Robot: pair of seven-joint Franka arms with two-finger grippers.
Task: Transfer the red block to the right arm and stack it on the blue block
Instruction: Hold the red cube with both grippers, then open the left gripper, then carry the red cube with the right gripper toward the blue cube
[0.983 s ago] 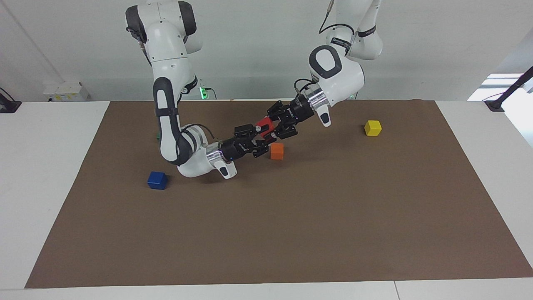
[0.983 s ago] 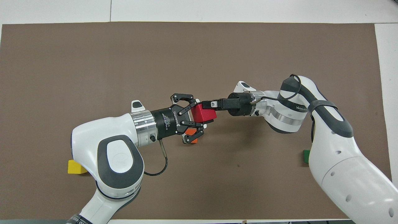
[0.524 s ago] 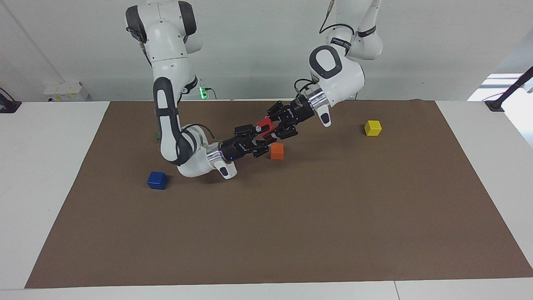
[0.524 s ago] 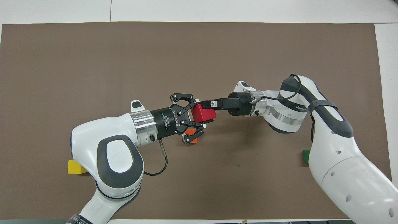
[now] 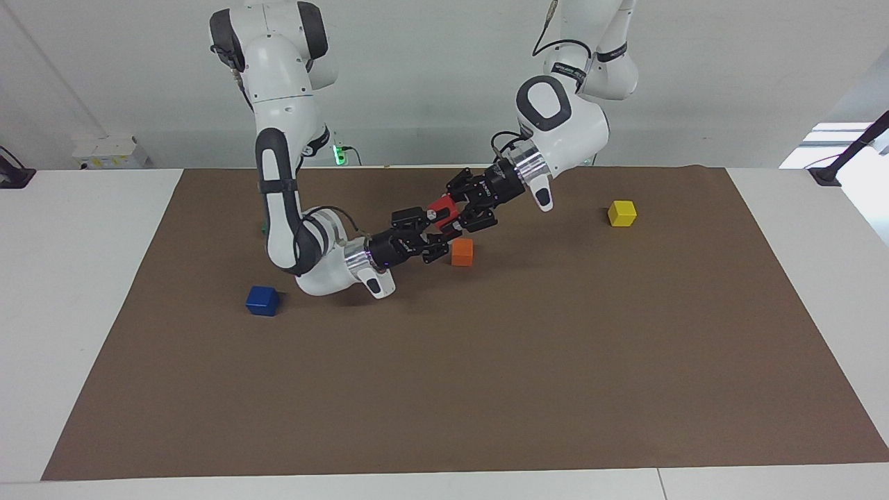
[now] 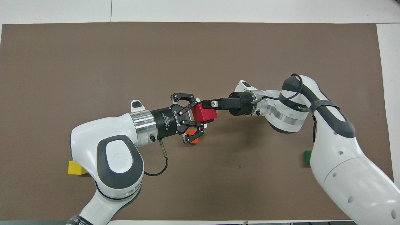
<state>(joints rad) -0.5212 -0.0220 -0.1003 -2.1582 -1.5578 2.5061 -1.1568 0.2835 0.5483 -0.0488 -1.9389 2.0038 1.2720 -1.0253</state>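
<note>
The red block [image 5: 442, 206] hangs in the air over the orange cube, between both grippers; it also shows in the overhead view [image 6: 206, 113]. My right gripper [image 5: 436, 223] is shut on the red block, seen edge-on from above [image 6: 208, 104]. My left gripper [image 5: 456, 206] is also shut on it, its fingers either side of the block. The blue block [image 5: 262, 300] sits on the brown mat toward the right arm's end, just beside the right arm's elbow. In the overhead view it is hidden under the right arm.
An orange cube [image 5: 462, 252] sits on the mat under the grippers, partly covered from above [image 6: 191, 137]. A yellow cube [image 5: 621, 212] lies toward the left arm's end [image 6: 76, 168]. A green cube [image 6: 308, 157] peeks out beside the right arm.
My left arm has stayed at the red block with its fingers shut on it. The block has stayed in place in the right gripper.
</note>
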